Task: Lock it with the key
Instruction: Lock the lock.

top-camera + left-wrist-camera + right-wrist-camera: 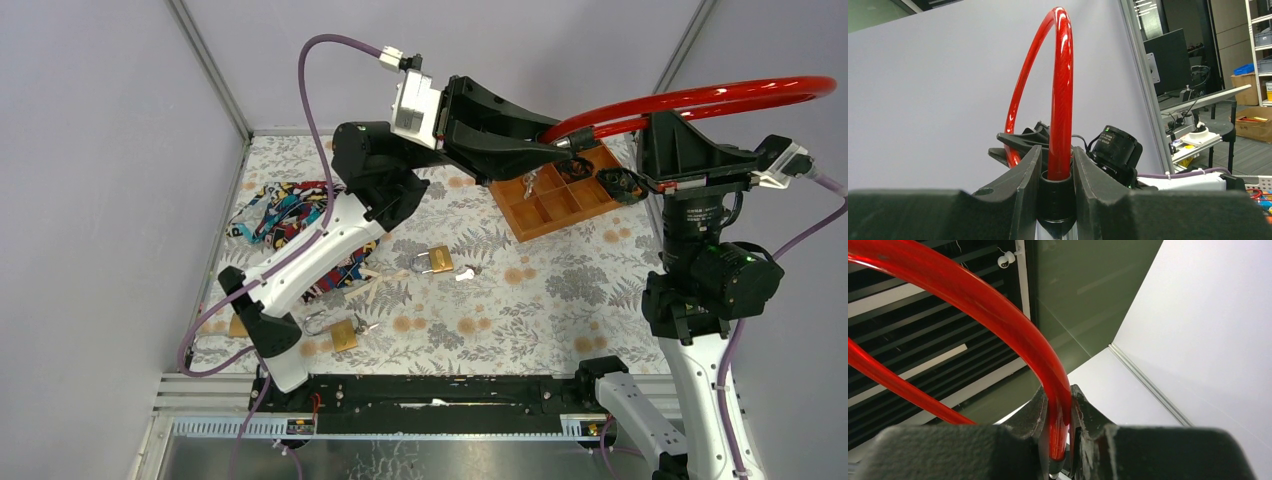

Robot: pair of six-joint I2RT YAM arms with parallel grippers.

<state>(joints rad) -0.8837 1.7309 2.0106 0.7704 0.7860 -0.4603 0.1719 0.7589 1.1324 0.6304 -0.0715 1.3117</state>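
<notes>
A red cable lock arcs in a loop above the back right of the table, held at both ends. My left gripper is shut on the black collar at one end, and a silver pin shows at the other end. My right gripper is shut on the red cable just above its other end. The fingers press on both sides of the cable. A small silver key lies on the patterned cloth beside a brass padlock, away from both grippers.
A wooden compartment tray sits at the back right under the cable, with a black piece at its right edge. A second brass padlock with a key ring lies front left. Colourful fabric is bunched at the left.
</notes>
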